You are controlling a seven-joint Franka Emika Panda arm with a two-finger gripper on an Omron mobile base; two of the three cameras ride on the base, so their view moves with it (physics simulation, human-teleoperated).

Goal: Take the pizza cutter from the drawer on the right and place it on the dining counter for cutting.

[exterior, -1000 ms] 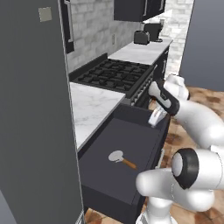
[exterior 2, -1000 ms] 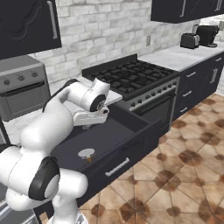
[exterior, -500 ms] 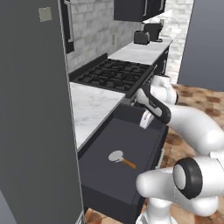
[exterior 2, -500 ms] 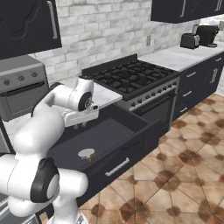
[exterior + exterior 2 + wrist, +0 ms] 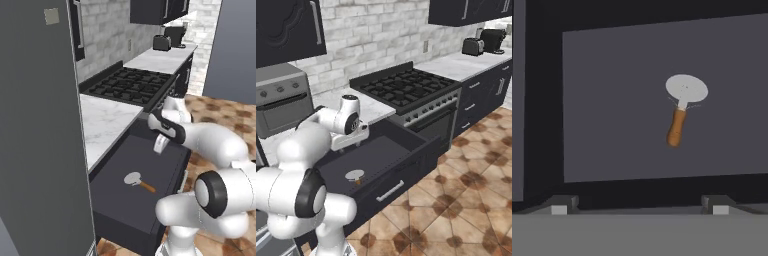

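Left base view, left to right: tall grey fridge door [image 5: 40, 125] filled the left side. Beside it a short marble worktop [image 5: 107, 120], then the black stove [image 5: 131, 86] farther back, with a toaster [image 5: 161, 43] on the far counter. Below the worktop the drawer [image 5: 120, 192] stood pulled out, dark floor exposed. The pizza cutter [image 5: 138, 181] lay flat on the drawer floor, round wheel to the left, orange-brown handle pointing right and nearer the drawer front. The gripper [image 5: 159, 143] hung over the far end of the drawer, well apart from the cutter.

Right base view: the gripper [image 5: 350, 140] sat above the drawer's [image 5: 401, 165] far left part; the cutter [image 5: 355, 176] lay near the front wall, untouched.

Hand view: the fingertips [image 5: 559, 209] stood far apart at the bottom edge, jaws wide, nothing between them. The cutter [image 5: 682, 105] lay ahead on the dark floor, wheel up, handle down.
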